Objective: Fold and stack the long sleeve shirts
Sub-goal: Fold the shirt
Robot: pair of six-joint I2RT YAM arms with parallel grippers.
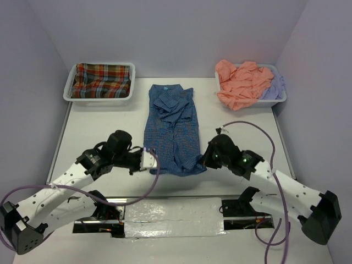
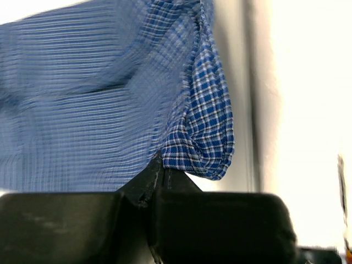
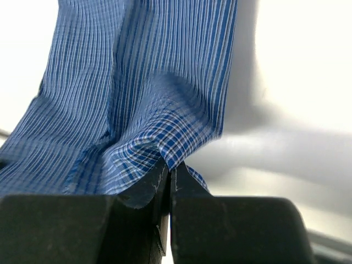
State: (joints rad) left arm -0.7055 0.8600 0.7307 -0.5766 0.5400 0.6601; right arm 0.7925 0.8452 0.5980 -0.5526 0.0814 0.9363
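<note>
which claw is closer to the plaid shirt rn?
Left. The left claw pinches the near left corner of the blue shirt, down-table from the plaid shirt. The right claw pinches the near right corner, farther across.

A blue shirt (image 1: pixel 171 129) in fine white-lined checks sits on a white desk (image 1: pixel 99 132). One white tray (image 1: pixel 68 92) carries a red, green and orange plaid shirt (image 1: pixel 102 80). The other white tray (image 1: pixel 281 100) carries a salmon orange shirt (image 1: pixel 242 82) and a pale lavender shirt (image 1: pixel 273 88). The left end effector (image 2: pixel 159 165) and right end effector (image 3: pixel 168 168) are black, and the cables (image 1: pixel 258 129) purple.
</note>
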